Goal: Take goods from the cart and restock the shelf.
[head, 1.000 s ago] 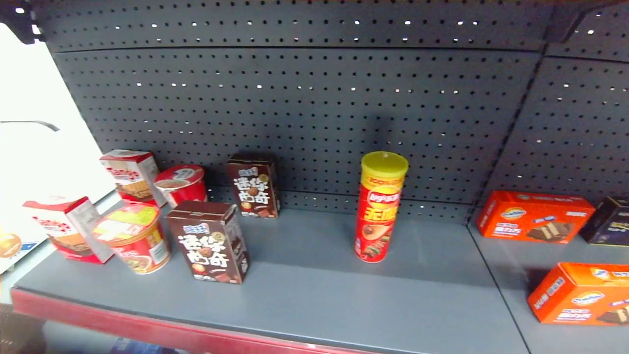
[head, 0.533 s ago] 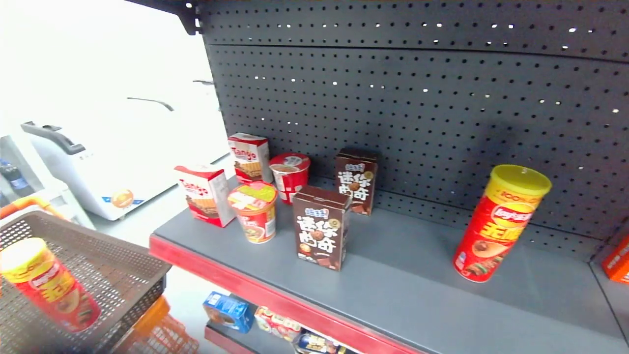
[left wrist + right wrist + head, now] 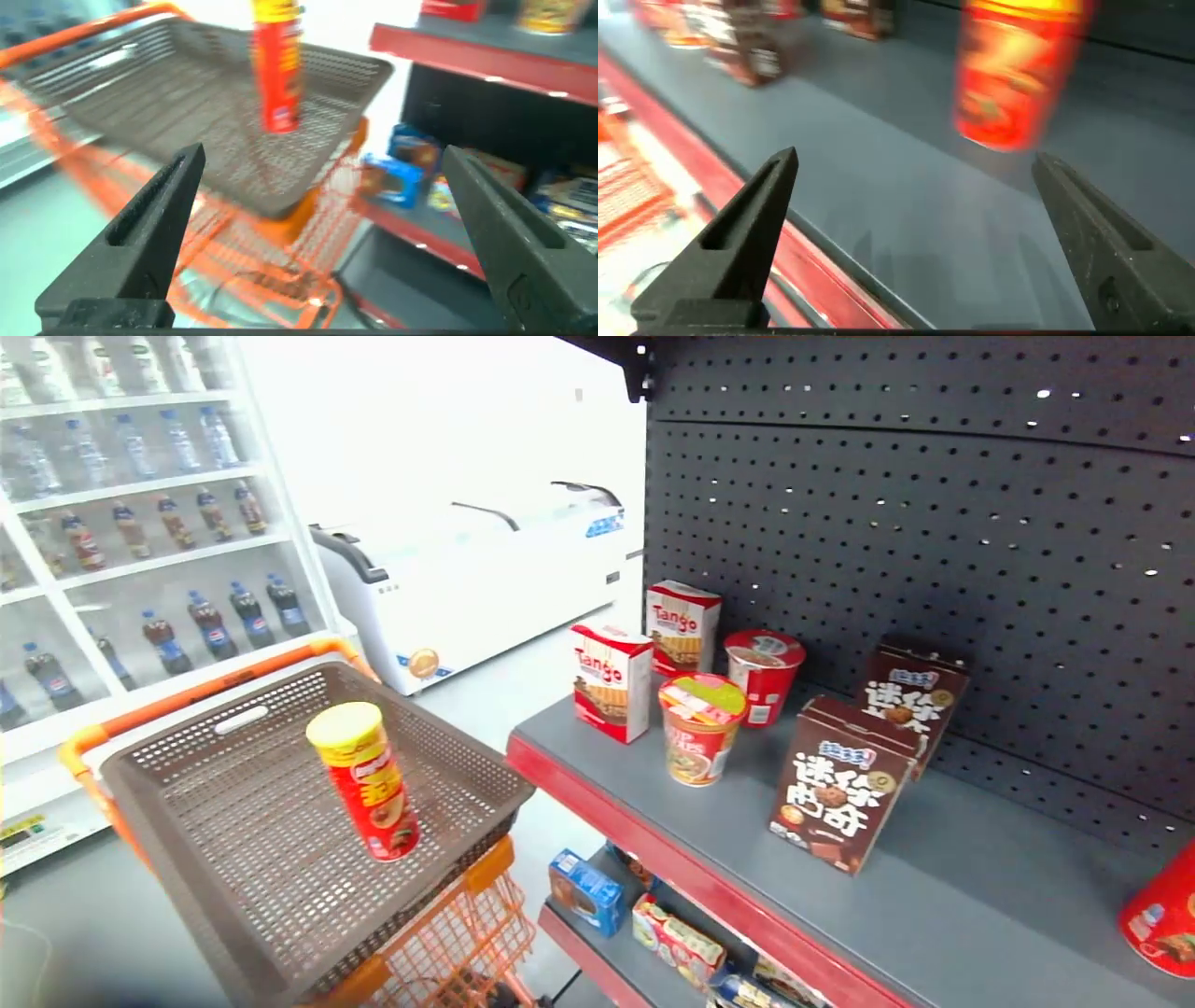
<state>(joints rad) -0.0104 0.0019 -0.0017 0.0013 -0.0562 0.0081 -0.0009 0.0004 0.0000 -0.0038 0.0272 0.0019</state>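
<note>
Left gripper (image 3: 322,159): spread wide open, grips nothing; hangs low in front of the cart, apart from it.

Right gripper (image 3: 915,159): also spread wide and empty; hovers above the front part of the grey shelf (image 3: 934,915), touches nothing.

In the cart basket (image 3: 252,831), near its middle: one chip can (image 3: 364,779), red with a yellow lid, upright on the brown mesh and apart from the walls. Appears also in the left wrist view (image 3: 277,65), upright beyond the open fingers.

On the shelf, at its right end: a second chip can (image 3: 1162,919), cut off by the edge of the head view; stands beyond the right gripper in the right wrist view (image 3: 1018,70).

Further left on the same shelf, in pairs, one behind the other: two brown boxes (image 3: 840,784), then two noodle cups (image 3: 700,728), then two wafer boxes (image 3: 611,681) at the left end.

Below, on the lower shelf (image 3: 597,957): a blue box (image 3: 585,891) near the corner beside the cart.

Behind the cart: a white chest freezer (image 3: 467,588) and a drinks cooler (image 3: 140,523) with bottles.
</note>
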